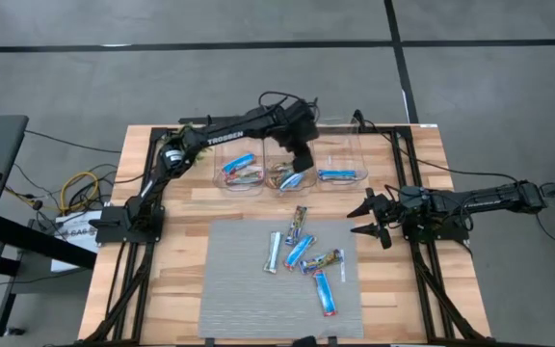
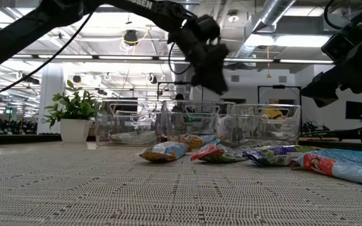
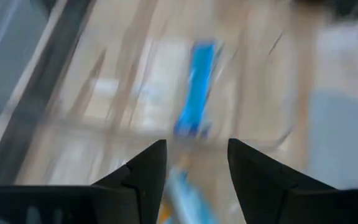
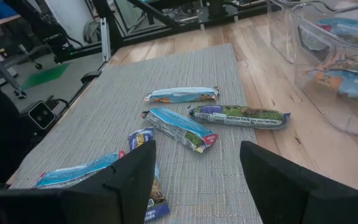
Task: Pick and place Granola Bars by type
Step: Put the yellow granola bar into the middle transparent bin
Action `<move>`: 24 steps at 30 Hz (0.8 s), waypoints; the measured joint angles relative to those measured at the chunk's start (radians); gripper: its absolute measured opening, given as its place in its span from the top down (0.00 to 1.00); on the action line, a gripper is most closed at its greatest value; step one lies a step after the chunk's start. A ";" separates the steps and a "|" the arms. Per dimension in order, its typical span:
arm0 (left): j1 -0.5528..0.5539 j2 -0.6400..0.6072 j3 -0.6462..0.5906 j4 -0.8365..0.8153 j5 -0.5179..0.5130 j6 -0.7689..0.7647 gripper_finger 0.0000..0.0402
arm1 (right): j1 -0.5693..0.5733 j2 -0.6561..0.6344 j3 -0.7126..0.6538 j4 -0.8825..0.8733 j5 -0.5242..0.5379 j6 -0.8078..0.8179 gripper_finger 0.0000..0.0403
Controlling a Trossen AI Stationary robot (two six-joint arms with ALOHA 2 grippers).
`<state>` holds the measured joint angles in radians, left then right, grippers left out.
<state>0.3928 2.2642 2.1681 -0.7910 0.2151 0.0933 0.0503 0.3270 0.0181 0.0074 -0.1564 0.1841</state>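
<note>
Closest to me, a grey woven mat [image 1: 282,280] covers the near part of the wooden table [image 1: 162,207], and five Granola Bars lie loose on it: a blue one with a red end [image 1: 327,292] nearest, then a multicoloured one [image 1: 322,260], a blue one [image 1: 300,252], a silver-white one [image 1: 274,252] and a dark one [image 1: 299,223] at the mat's far edge. Just beside the mat, off to the right, the right gripper [image 1: 371,219] hangs low with its fingers spread wide and nothing between them. Farther back stand three clear bins [image 1: 343,170] in a row, each with bars inside; a blue bar [image 1: 239,163] shows in the left one. Over the middle bin the left gripper [image 1: 298,170] points down, fingers parted a little and empty in its wrist view. Beside the bins, at the left, sits a small green plant [image 2: 73,112].
</note>
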 joint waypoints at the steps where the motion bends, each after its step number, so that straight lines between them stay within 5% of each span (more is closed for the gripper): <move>1: -0.006 0.000 0.000 0.044 0.016 -0.014 0.59 | 0.000 0.000 0.000 0.000 0.000 0.000 0.44; 15: -0.062 0.000 0.000 0.703 0.331 -0.251 0.60 | 0.000 0.000 0.000 0.000 0.000 0.000 0.44; 24: -0.127 0.000 0.000 0.758 0.476 -0.282 0.60 | 0.000 0.000 0.000 0.000 0.000 0.000 0.44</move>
<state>0.2660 2.2639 2.1681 -0.0332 0.6914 -0.1891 0.0503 0.3271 0.0181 0.0074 -0.1563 0.1841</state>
